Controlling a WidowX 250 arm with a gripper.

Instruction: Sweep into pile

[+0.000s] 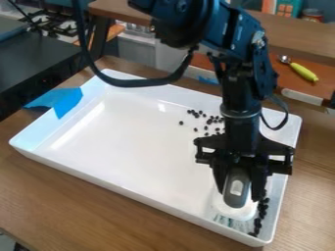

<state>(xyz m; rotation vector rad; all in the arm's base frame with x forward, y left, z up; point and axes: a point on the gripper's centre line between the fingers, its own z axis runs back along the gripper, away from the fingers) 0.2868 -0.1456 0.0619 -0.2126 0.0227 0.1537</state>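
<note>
The black gripper [241,169] hangs over the right part of the white tray [124,142], shut on the dark grey handle of a brush [237,188]. The white head of the brush rests low in the tray's right front corner, its pale bristles by the front wall. Black beans [263,211] lie in a narrow line to the right of the brush head, along the tray's right side. More loose beans [196,114] are scattered near the back wall, left of the arm; the arm partly hides that area.
Blue tape [65,100] holds the tray's left side to the wooden table [85,206]. Behind the tray a spoon-like tool with a yellow-green handle [304,72] lies on a shelf. A black surface [39,54] stands at the upper left.
</note>
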